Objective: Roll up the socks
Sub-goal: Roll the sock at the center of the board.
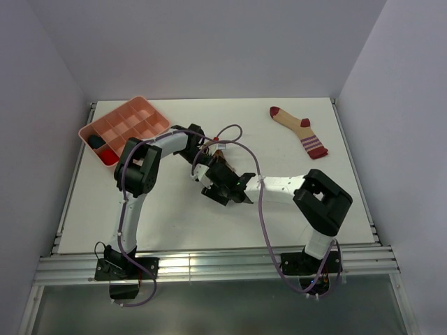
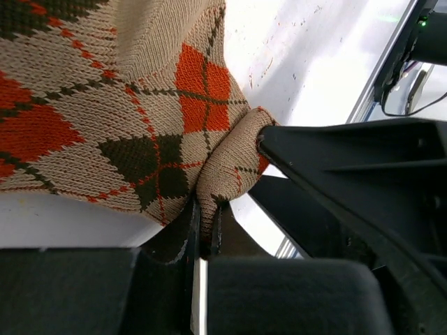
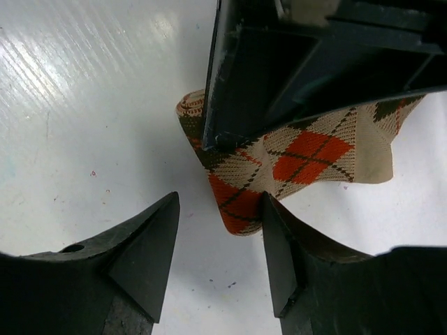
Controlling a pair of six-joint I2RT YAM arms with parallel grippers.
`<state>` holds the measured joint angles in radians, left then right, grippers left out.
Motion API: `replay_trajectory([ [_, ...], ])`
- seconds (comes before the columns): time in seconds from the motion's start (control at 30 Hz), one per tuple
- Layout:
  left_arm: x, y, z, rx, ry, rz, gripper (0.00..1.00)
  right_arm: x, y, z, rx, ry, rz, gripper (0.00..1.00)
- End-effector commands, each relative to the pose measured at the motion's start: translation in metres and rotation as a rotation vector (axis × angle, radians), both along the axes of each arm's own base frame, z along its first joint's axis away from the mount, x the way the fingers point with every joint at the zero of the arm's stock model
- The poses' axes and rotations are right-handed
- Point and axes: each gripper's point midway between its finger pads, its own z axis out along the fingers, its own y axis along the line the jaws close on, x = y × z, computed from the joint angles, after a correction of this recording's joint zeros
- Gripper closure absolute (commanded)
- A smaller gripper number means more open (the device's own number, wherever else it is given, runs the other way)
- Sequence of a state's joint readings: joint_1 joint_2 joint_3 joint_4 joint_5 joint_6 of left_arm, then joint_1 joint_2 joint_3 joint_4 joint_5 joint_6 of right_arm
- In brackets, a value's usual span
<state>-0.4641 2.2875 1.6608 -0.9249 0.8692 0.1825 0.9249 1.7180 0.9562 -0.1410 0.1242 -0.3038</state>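
Note:
In the left wrist view the argyle sock, tan with orange and brown diamonds, lies on the white table, and my left gripper is shut on a pinched fold of it. The right wrist view shows the same sock hanging partly folded below the left gripper's dark body. My right gripper is open around its lowest orange corner, and the right finger touches the fabric. From above, both grippers meet mid-table and hide most of this sock. The second sock, tan with dark red toe and striped cuff, lies flat at the back right.
A pink compartment tray stands at the back left, holding a dark bundle and a red bundle. Purple cables loop over both arms. Grey walls close in the table on three sides.

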Motion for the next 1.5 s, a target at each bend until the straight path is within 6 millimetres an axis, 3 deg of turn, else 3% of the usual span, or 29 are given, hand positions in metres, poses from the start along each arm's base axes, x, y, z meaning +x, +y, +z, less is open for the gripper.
replay_trajectory([
  [0.0, 0.004, 0.02, -0.033, 0.116, -0.04, -0.037, 0.99, 0.005, 0.011, 0.008, -0.017, -0.02, 0.006, 0.43],
  [0.23, -0.003, 0.032, -0.039, 0.133, -0.001, -0.06, 0.99, 0.005, -0.006, -0.011, -0.117, -0.012, -0.042, 0.43],
  [0.4, -0.004, 0.031, -0.04, 0.121, 0.011, -0.062, 0.99, 0.005, -0.006, -0.015, -0.14, -0.008, -0.025, 0.44],
  [0.6, -0.003, 0.029, -0.035, 0.105, 0.005, -0.061, 0.99, 0.008, -0.007, -0.025, -0.19, -0.005, -0.01, 0.65],
  [0.67, -0.004, 0.028, -0.033, 0.099, 0.002, -0.059, 0.99, 0.005, -0.007, -0.029, -0.201, 0.017, 0.01, 0.82],
  [0.73, -0.001, 0.027, -0.029, 0.086, -0.019, -0.052, 0.93, 0.003, -0.005, -0.03, -0.201, 0.033, 0.03, 0.97],
  [0.77, -0.001, 0.027, -0.029, 0.089, -0.015, -0.042, 0.84, -0.002, -0.004, -0.031, -0.197, 0.058, 0.047, 1.0],
  [0.9, 0.018, 0.028, -0.012, 0.09, -0.126, 0.023, 0.63, -0.008, 0.004, -0.028, -0.154, 0.154, 0.094, 1.0],
  [0.97, 0.03, 0.027, -0.007, 0.082, -0.185, 0.084, 0.56, -0.011, 0.003, -0.027, -0.15, 0.199, 0.106, 1.0],
  [1.03, 0.058, 0.031, 0.012, 0.061, -0.307, 0.161, 0.54, -0.014, 0.012, -0.024, -0.101, 0.254, 0.135, 1.0],
  [1.07, 0.06, 0.035, 0.013, 0.074, -0.304, 0.215, 0.53, -0.017, 0.01, -0.024, -0.103, 0.281, 0.138, 1.0],
  [1.1, 0.074, 0.04, 0.032, 0.055, -0.369, 0.266, 0.47, -0.018, 0.015, -0.023, -0.086, 0.307, 0.154, 1.0],
  [1.13, 0.077, 0.048, 0.032, 0.072, -0.395, 0.3, 0.44, -0.018, 0.014, -0.024, -0.087, 0.323, 0.154, 1.0],
  [1.17, 0.092, 0.047, 0.043, 0.05, -0.433, 0.379, 0.43, -0.021, 0.011, -0.025, -0.099, 0.346, 0.158, 1.0],
  [1.3, 0.123, 0.075, 0.089, 0.018, -0.592, 0.582, 0.41, -0.023, 0.015, -0.026, -0.071, 0.413, 0.178, 1.0],
  [1.37, 0.129, 0.09, 0.092, 0.051, -0.628, 0.674, 0.41, -0.027, 0.014, -0.027, -0.057, 0.463, 0.182, 1.0],
  [1.4, 0.137, 0.097, 0.113, 0.022, -0.702, 0.72, 0.41, -0.026, 0.016, -0.025, -0.046, 0.481, 0.187, 1.0],
  [1.47, 0.134, 0.112, 0.11, 0.053, -0.739, 0.789, 0.41, -0.035, 0.017, -0.022, -0.013, 0.568, 0.207, 1.0],
])
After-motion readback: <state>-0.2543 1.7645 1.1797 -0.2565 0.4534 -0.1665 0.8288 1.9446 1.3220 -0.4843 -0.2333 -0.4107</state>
